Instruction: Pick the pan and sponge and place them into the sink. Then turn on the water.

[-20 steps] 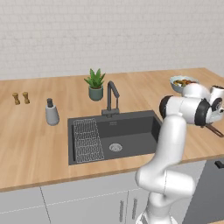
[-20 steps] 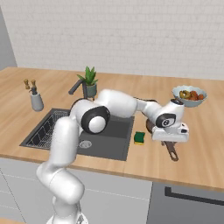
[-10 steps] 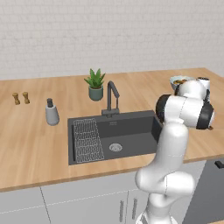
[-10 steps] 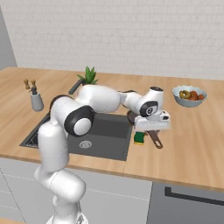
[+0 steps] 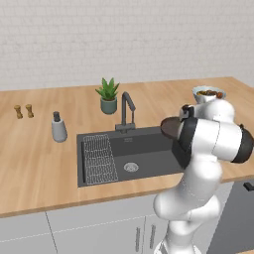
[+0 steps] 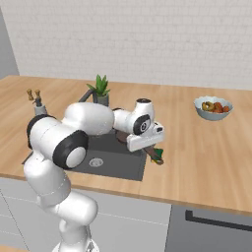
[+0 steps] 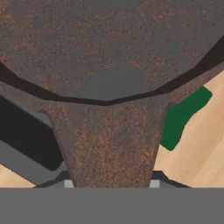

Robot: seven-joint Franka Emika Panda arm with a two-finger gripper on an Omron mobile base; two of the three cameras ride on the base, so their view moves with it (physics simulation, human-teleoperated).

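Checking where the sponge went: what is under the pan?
In the hand view, the sponge pokes out green beneath the pan, on the counter beside the sink. The rest is covered.

The arm is folding forward from the base, with its upper link bending over and the forearm reaching out level. The wrist is pointing the claw [image 6: 153, 151] downward. The claw is gripping the pan [image 7: 109, 65] by its handle, fingers closed against both sides of it.

I see a little green plant [image 5: 108, 94] in a pot by the wall. A bowl of food [image 6: 212, 108] sits far right. A grey bottle [image 5: 58, 127] stands near two small shakers [image 5: 23, 111].
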